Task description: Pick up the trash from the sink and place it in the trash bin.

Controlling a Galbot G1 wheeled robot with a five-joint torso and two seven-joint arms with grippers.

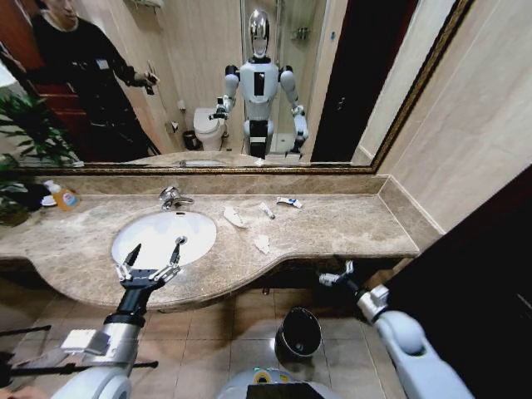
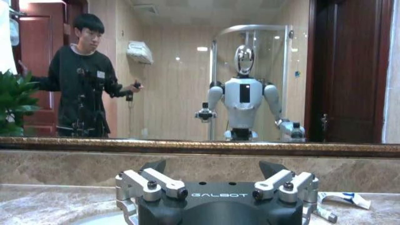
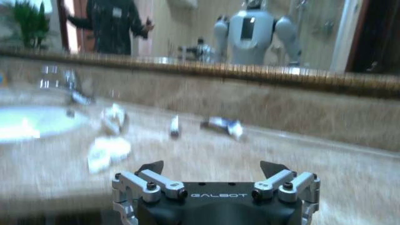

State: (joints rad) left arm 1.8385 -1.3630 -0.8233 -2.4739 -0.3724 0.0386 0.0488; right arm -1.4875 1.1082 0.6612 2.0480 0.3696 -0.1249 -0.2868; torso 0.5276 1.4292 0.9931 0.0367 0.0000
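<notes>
The white oval sink (image 1: pixel 164 237) has a chrome faucet (image 1: pixel 173 198) behind it, and its bowl looks bare. My left gripper (image 1: pixel 155 247) hovers open over the basin's front edge, holding nothing. The trash lies on the counter to the right of the basin: a tissue wad (image 1: pixel 235 218), a thin white tube (image 1: pixel 266 210), a blue-white packet (image 1: pixel 289 202) and another tissue (image 1: pixel 263 243). My right gripper (image 1: pixel 337 274) hangs open and empty just in front of the counter's front edge, a little above its top. The black trash bin (image 1: pixel 299 332) stands on the floor under the counter. The right wrist view shows the tissue (image 3: pixel 107 150) and packet (image 3: pixel 225 125).
An orange-labelled soap bottle (image 1: pixel 62 197) and a green plant (image 1: pixel 25 133) sit at the counter's far left. A mirror (image 1: pixel 249 83) runs along the wall behind. A dark door (image 1: pixel 482 283) stands close on the right. Tiled floor lies around the bin.
</notes>
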